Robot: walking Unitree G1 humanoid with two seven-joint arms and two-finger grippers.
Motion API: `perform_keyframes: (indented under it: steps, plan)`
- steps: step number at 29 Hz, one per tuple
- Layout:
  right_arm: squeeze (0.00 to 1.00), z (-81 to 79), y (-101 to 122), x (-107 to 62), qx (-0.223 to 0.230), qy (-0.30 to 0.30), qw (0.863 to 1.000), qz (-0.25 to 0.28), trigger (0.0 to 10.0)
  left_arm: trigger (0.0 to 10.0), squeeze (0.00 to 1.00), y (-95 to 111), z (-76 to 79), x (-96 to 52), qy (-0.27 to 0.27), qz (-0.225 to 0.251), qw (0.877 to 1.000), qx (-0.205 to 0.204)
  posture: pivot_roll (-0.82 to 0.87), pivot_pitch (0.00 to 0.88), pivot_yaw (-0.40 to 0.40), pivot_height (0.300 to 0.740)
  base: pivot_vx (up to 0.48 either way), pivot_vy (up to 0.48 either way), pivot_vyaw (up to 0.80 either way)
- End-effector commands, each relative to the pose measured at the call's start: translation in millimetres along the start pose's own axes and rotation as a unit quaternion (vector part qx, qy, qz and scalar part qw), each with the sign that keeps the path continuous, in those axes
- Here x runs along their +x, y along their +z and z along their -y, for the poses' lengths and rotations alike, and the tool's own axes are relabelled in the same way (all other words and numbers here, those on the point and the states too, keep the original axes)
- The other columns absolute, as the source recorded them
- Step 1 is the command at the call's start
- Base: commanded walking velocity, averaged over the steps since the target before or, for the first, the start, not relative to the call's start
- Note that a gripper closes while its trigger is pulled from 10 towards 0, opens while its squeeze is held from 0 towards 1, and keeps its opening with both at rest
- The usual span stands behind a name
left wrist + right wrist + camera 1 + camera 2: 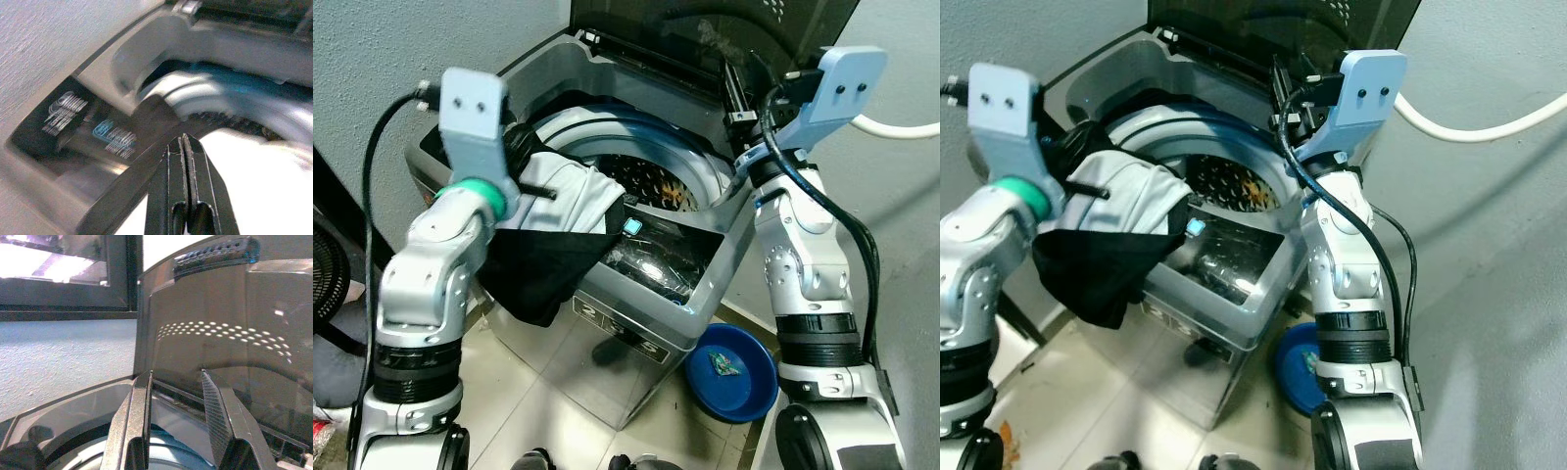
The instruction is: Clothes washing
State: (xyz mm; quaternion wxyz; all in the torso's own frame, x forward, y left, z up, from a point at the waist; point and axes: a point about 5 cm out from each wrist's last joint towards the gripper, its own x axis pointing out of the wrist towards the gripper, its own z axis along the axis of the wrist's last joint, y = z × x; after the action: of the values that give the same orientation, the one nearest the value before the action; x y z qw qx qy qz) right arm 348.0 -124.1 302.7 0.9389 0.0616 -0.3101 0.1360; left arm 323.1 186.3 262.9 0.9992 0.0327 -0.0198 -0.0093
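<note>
Now, left tool [185,147] closed, white garment [570,201] beneath, over washer [705,284] rim

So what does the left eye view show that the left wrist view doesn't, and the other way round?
Left eye view: the whole washer with its lid up, a black garment hanging over the front edge, and a blue basin on the floor.

Left wrist view: a close look at the left end effector, its two fingers pressed together, and printed labels on the washer's dark panel.

Both: the white cloth and the drum's rim.
</note>
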Motion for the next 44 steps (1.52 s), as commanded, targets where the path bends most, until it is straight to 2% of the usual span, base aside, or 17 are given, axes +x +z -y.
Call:
perform_keyframes:
  steps: [1,2,5,6,16,17,18,19,20,23,25,27,30,34,38,39,44]
  plan:
    - [0.0,3.6,-6,-3.4,-0.001,-0.008,1.0,-0.009,10.0,10.0,0.0,-14,-18.4,-3.8,0.043,-0.036,0.998,0.009,0.12,0.085,-0.034,0.74,0.0,0.0,0.0]
    - [0.0,3.0,-7,-3.6,0.0,-0.008,1.0,-0.012,10.0,10.0,0.54,-15,-26.5,-4.7,0.055,-0.036,0.998,0.02,0.12,0.085,-0.035,0.74,0.0,0.0,0.0]
    - [0.0,2.6,-8,-3.7,0.0,-0.008,1.0,-0.014,10.0,10.0,0.54,-14,-30.3,-4.9,0.059,-0.033,0.997,0.028,0.12,0.085,-0.035,0.74,0.0,0.0,0.0]
    - [0.0,2.2,-8,-3.7,0.001,-0.007,1.0,-0.014,10.0,10.0,1.0,-12,-31.0,-4.3,0.056,-0.029,0.997,0.033,0.11,0.084,-0.033,0.74,0.0,0.0,0.0]
    - [0.0,3.6,-9,-5.1,-0.001,-0.011,1.0,-0.017,10.0,10.0,1.0,-10,-26.0,-0.6,0.019,-0.033,0.997,0.061,0.11,0.088,-0.029,0.74,0.0,0.0,0.0]
    - [0.0,3.8,-9,-5.5,-0.001,-0.012,1.0,-0.018,10.0,10.0,1.0,-10,-21.0,0.4,-0.001,-0.034,0.997,0.063,0.11,0.089,-0.031,0.74,0.0,0.0,0.0]
    - [0.0,3.4,-9,-5.5,-0.001,-0.011,1.0,-0.018,10.0,10.0,0.41,-9,-14.5,1.9,-0.029,-0.033,0.997,0.057,0.1,0.089,-0.031,0.74,0.0,0.0,0.0]
    - [0.0,3.4,-9,-5.5,-0.001,-0.011,1.0,-0.018,10.0,10.0,0.41,-9,-14.5,1.9,-0.029,-0.033,0.997,0.057,0.1,0.089,-0.031,0.74,0.0,0.0,0.0]
    - [0.0,2.9,-9,-5.3,-0.001,-0.01,1.0,-0.018,10.0,10.0,0.0,-8,-6.2,2.3,-0.068,-0.03,0.996,0.054,0.1,0.088,-0.031,0.74,0.0,0.0,0.0]
    - [0.0,2.1,-9,-5.1,-0.001,-0.009,1.0,-0.018,10.0,10.0,0.0,-5,9.6,-0.9,-0.153,-0.028,0.987,0.033,0.1,0.088,-0.028,0.74,0.0,0.0,0.0]
    - [0.0,2.1,-9,-5.1,-0.001,-0.009,1.0,-0.018,10.0,10.0,0.0,-5,9.6,-0.9,-0.153,-0.028,0.987,0.033,0.1,0.088,-0.028,0.74,0.0,0.0,0.0]
    - [0.0,2.4,-9,-5.6,-0.001,-0.01,1.0,-0.018,10.0,10.0,0.0,-5,16.5,-7.6,-0.199,-0.024,0.979,0.028,0.09,0.092,-0.027,0.74,0.0,0.0,0.0]
    - [0.0,3.2,-9,-6.8,-0.002,-0.011,1.0,-0.019,10.0,10.0,0.0,-7,19.3,-15.3,-0.225,-0.027,0.974,0.024,0.1,0.096,-0.029,0.74,0.0,0.0,0.0]
    - [0.0,2.2,-10,-7.4,-0.001,-0.01,1.0,-0.021,10.0,10.0,0.0,-17,14.4,-19.4,-0.22,-0.043,0.974,0.019,0.1,0.098,-0.03,0.74,0.0,0.0,0.0]
    - [0.0,1.4,-11,-6.8,0.0,-0.009,1.0,-0.022,10.0,10.0,0.0,-21,9.7,-17.3,-0.201,-0.046,0.978,0.024,0.1,0.097,-0.033,0.74,0.0,0.0,0.0]
    - [0.0,1.0,-11,-6.4,0.0,-0.008,1.0,-0.022,10.0,10.0,1.0,-21,8.5,-16.4,-0.199,-0.044,0.979,0.03,0.1,0.095,-0.034,0.74,0.0,0.0,0.0]
    - [0.0,0.7,-11,-6.0,0.001,-0.007,1.0,-0.022,10.0,10.0,1.0,-21,8.2,-15.7,-0.206,-0.042,0.977,0.036,0.1,0.093,-0.033,0.74,0.0,0.0,0.0]
